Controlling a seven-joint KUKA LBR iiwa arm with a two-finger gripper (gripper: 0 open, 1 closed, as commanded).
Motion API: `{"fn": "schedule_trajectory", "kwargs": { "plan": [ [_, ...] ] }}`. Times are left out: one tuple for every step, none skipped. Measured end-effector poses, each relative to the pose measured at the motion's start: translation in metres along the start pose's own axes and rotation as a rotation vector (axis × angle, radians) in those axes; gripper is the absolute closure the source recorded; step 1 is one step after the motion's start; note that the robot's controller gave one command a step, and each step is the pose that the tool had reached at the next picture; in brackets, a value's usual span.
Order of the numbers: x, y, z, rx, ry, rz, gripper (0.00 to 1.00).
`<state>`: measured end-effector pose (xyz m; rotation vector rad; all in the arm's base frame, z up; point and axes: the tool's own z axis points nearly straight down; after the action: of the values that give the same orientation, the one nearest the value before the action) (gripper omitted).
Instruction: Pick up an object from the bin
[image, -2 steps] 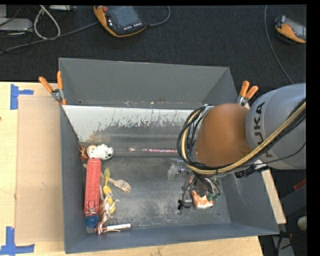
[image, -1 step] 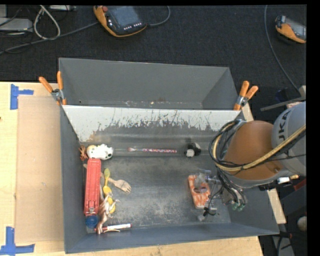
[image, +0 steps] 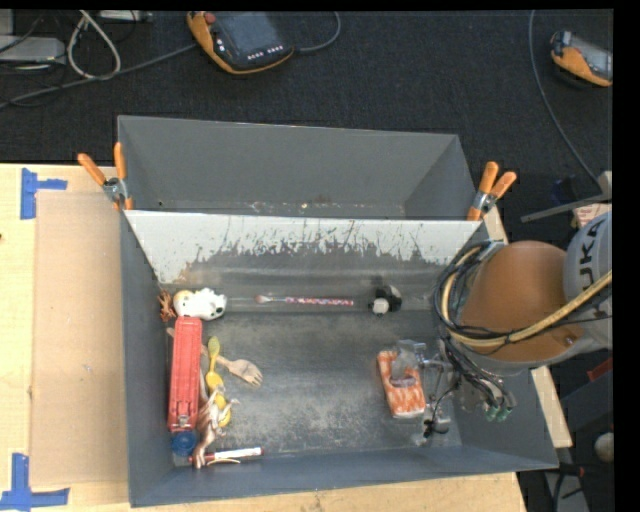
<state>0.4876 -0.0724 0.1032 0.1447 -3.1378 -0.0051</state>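
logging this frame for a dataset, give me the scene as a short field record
container: grey metal bin
gripper: gripper low in the bin's right part
nearest thing: orange and clear toy, just left of the gripper
held: cannot tell
left wall: long red block, with a heap of small yellow, tan and blue bits beside it
back: white toy, clear tube, black and white piece

One long red block (image: 185, 372), one white figure (image: 201, 303), one clear tube (image: 300, 300), one orange toy (image: 401, 388), several yellow bits (image: 215, 385)

Partial letters "KU" on grey arm housing (image: 591, 252), rt side.
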Motion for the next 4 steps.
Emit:
{"fn": "schedule_trajectory", "kwargs": {
  "plan": [
    [-0.003,0.000,-0.006,0.001,0.002,0.067,0.00],
    [-0.027,-0.015,0.036,-0.001,0.001,0.271,0.00],
    [-0.029,-0.014,0.033,-0.001,0.001,0.437,1.00],
    [-0.029,-0.014,0.033,-0.001,0.001,0.437,1.00]
  ]
}}
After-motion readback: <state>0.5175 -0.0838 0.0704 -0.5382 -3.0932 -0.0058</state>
